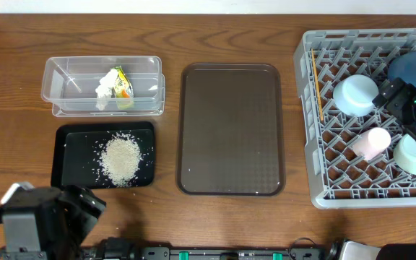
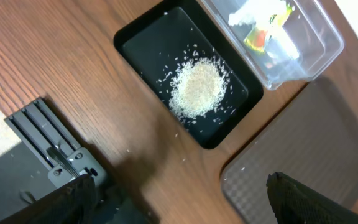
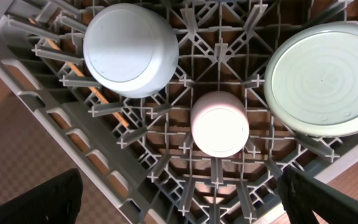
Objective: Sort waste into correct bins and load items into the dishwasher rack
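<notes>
The white rice (image 1: pixel 121 159) lies heaped in the black tray (image 1: pixel 67 170); both show in the left wrist view, rice (image 2: pixel 196 87) and tray (image 2: pixel 135 43). The snack wrapper (image 1: pixel 123 85) and the tissue (image 1: pixel 105 90) lie in the clear tub (image 1: pixel 63 68). The grey rack (image 1: pixel 305 144) holds the light blue bowl (image 1: pixel 354 95), the dark blue plate (image 1: pixel 412 67), the pink cup (image 1: pixel 370 143), the mint green bowl (image 1: pixel 414 155) and the chopstick (image 1: pixel 316 87). My left gripper (image 2: pixel 179 208) is open and empty near the table's front left. My right gripper (image 3: pixel 179 205) is open and empty above the rack, with the pink cup (image 3: pixel 220 124) just ahead of it.
A large dark brown serving tray (image 1: pixel 230 130) lies between the bins and the rack. A few stray rice grains lie on it and on the wood by the black tray. The left arm's base (image 1: pixel 27 224) stands at the front left edge.
</notes>
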{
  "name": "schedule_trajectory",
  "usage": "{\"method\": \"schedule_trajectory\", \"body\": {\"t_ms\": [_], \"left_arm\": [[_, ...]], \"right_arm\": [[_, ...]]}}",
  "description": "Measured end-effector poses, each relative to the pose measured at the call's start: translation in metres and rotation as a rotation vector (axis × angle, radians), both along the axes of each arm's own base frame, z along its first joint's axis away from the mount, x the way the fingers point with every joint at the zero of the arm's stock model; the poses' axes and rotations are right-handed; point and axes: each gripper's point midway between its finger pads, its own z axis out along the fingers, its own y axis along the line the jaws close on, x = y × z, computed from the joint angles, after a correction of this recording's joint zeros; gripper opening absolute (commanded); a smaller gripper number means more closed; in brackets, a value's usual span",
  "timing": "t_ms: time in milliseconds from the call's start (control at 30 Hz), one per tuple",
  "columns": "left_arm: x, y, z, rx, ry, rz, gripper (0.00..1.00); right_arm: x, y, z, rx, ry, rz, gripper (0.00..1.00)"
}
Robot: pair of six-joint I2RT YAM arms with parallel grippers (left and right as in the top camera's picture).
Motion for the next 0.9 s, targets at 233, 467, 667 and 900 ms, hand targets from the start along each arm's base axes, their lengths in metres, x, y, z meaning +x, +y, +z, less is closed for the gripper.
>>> {"method": "schedule_trajectory", "body": {"t_ms": [233,467,667,900], "left_arm": [[0.025,-0.011,-0.018,0.089,-0.178,-0.206,0.91],[0.074,-0.044,-0.039,0.251,-0.434,-0.565,0.90],[0.101,-0.055,-0.077,0.333,-0.523,-0.668,0.91],[0.125,-0.059,-0.104,0.376,-0.615,-0.685,0.91]], "right_arm": [[0.000,0.000,0.000,0.000,0.000,0.000,0.99],[0.000,0.000,0.000,0.000,-0.001,0.000,0.99],[0.000,0.000,0.000,0.000,0.000,0.000,0.99],[0.000,0.000,0.000,0.000,-0.001,0.000,0.99]]}}
